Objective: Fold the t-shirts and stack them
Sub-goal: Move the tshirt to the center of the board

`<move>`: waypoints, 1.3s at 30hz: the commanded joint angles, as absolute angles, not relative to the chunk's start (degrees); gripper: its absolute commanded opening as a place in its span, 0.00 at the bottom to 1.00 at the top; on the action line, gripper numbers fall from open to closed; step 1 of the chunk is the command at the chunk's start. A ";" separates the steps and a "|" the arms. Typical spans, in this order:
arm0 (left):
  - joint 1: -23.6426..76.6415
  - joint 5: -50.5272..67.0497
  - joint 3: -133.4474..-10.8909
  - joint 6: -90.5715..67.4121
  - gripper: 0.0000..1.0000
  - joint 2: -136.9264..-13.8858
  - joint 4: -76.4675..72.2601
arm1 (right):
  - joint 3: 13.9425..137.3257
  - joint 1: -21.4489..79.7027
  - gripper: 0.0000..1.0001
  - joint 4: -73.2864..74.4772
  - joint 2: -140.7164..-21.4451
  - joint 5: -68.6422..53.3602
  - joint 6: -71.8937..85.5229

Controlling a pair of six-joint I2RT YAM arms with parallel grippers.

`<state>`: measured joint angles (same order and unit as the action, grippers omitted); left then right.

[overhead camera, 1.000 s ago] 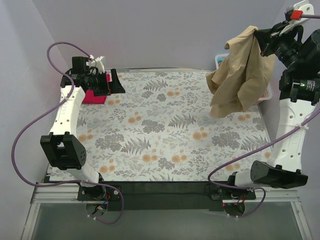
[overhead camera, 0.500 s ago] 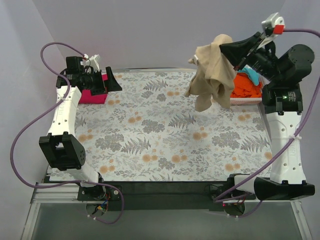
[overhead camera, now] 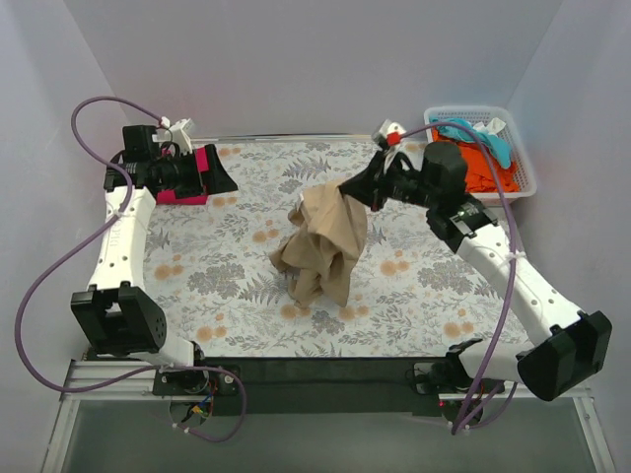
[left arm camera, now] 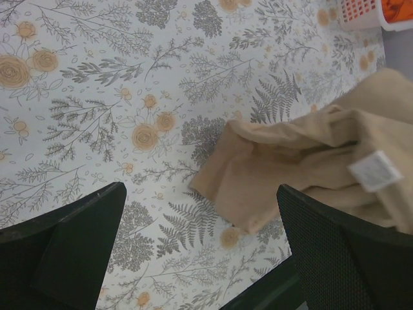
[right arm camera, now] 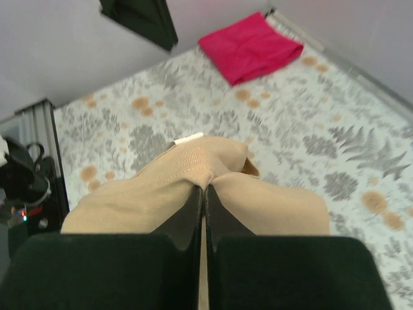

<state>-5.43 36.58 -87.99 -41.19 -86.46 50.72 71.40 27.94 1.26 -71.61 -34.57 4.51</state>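
A tan t-shirt [overhead camera: 320, 244] hangs bunched from my right gripper [overhead camera: 347, 189], which is shut on its collar [right arm camera: 203, 169] above the middle of the floral table; its lower folds touch the cloth. It also shows in the left wrist view [left arm camera: 322, 161] with a white label. A folded pink t-shirt [overhead camera: 195, 175] lies at the far left, also in the right wrist view [right arm camera: 250, 46]. My left gripper [overhead camera: 225, 169] is open and empty, beside the pink shirt, apart from the tan one.
A white basket [overhead camera: 521, 158] at the far right holds orange and teal garments [overhead camera: 478, 163]. The floral cloth [overhead camera: 217, 286] covers the table. Grey walls stand behind and at both sides. The black near edge [overhead camera: 315, 370] runs between the arm bases.
My right gripper has swung from high at the far right down and left to mid-table, carrying the tan shirt, whose lower part now reaches the cloth. The left arm has shifted slightly.
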 commanded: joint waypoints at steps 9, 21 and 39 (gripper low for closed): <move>-5.54 43.32 -75.60 -23.41 0.98 -71.56 53.00 | 56.07 32.96 0.69 9.28 -68.04 -29.45 -6.94; 11.33 34.89 -56.95 -13.70 0.89 -68.02 45.80 | 45.97 33.31 0.73 20.66 -63.19 -32.70 -2.30; 19.07 28.13 -55.89 -20.48 0.59 -84.72 32.52 | 26.72 38.67 0.88 0.71 -62.92 -18.65 8.35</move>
